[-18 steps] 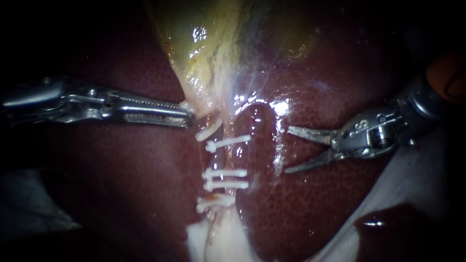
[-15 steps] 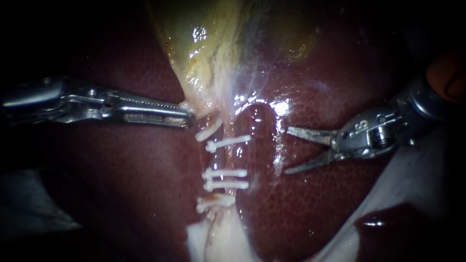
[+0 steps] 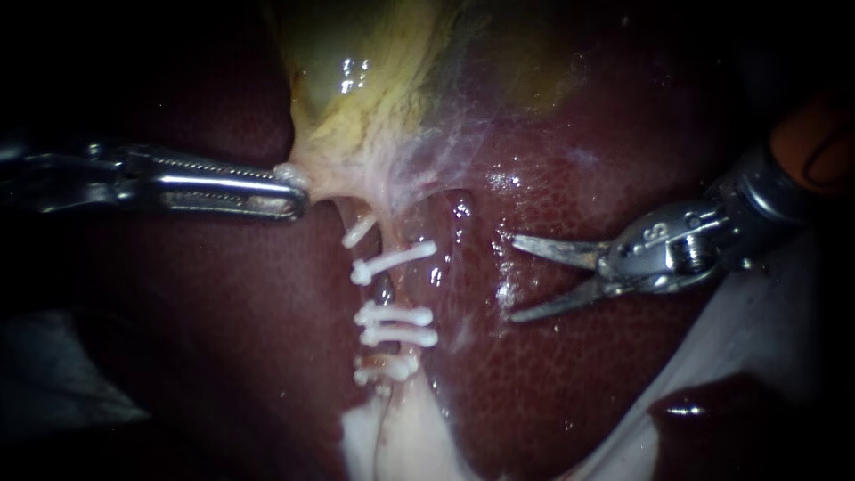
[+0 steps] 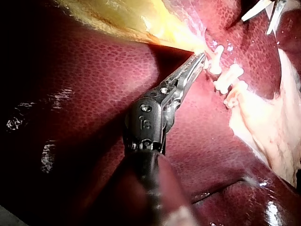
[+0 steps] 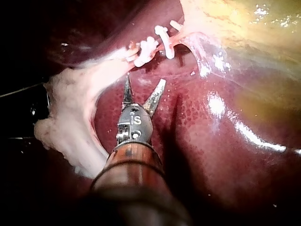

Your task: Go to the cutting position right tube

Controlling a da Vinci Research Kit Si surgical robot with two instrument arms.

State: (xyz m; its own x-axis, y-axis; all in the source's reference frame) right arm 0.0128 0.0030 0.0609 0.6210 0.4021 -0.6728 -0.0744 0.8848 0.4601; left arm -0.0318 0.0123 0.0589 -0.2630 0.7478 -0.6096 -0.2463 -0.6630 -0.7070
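Step in hand: approach. The right instrument (image 3: 512, 278) holds its jaws wide open over the liver (image 3: 534, 383), apart from the clipped tube (image 3: 386, 289) ahead of them. The left instrument (image 3: 298, 189) jaws grip the gallbladder (image 3: 356, 116) edge. Next move, as judged: advance until the tube, between the clips (image 3: 396, 314), lies between the open jaws

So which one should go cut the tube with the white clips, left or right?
Right. The right instrument has open blades holding nothing, and they point at the clipped tube from close beside it. The left instrument is clamped on the edge of the gallbladder, so it is busy.
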